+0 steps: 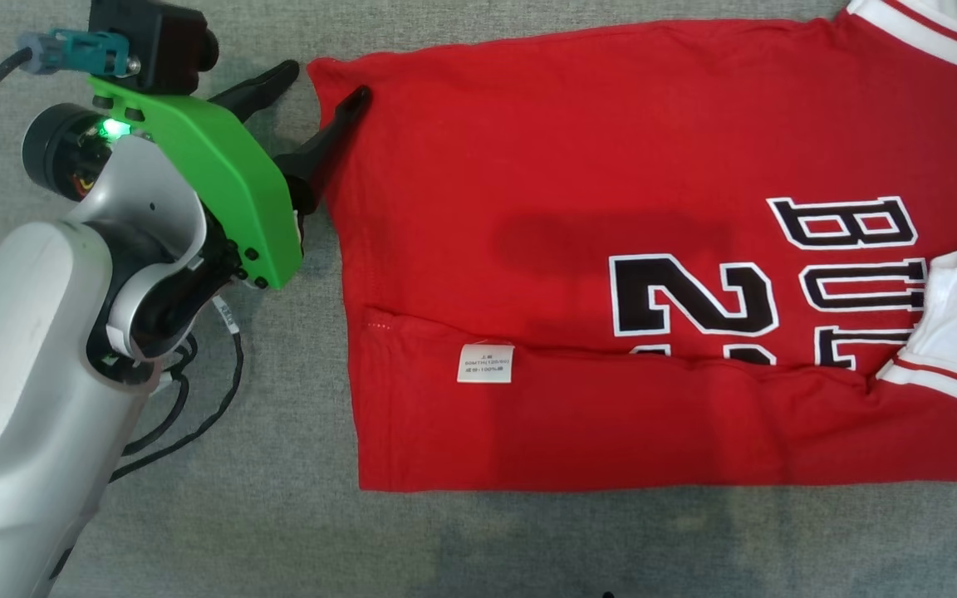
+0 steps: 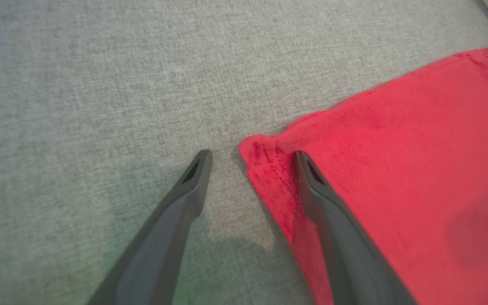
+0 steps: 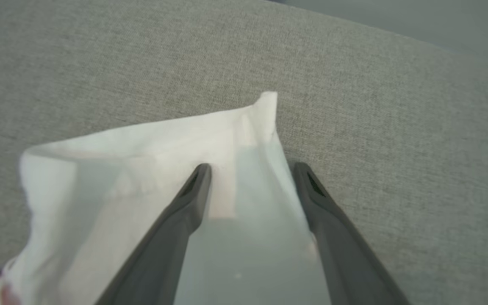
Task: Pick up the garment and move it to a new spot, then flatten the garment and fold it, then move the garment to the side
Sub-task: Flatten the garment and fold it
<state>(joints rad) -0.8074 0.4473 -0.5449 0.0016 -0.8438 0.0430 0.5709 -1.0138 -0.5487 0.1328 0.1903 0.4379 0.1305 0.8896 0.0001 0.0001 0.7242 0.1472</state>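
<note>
I count one red garment (image 1: 578,149) on one grey cloth surface (image 1: 279,531), with one small white label (image 1: 484,364) on it. I have two grippers here, my left gripper (image 1: 323,83) and my right gripper (image 3: 250,169), each with two dark fingers (image 2: 176,220), four in all. My left wrist carries one green bracket (image 1: 221,174) and one black camera (image 1: 154,37).
</note>
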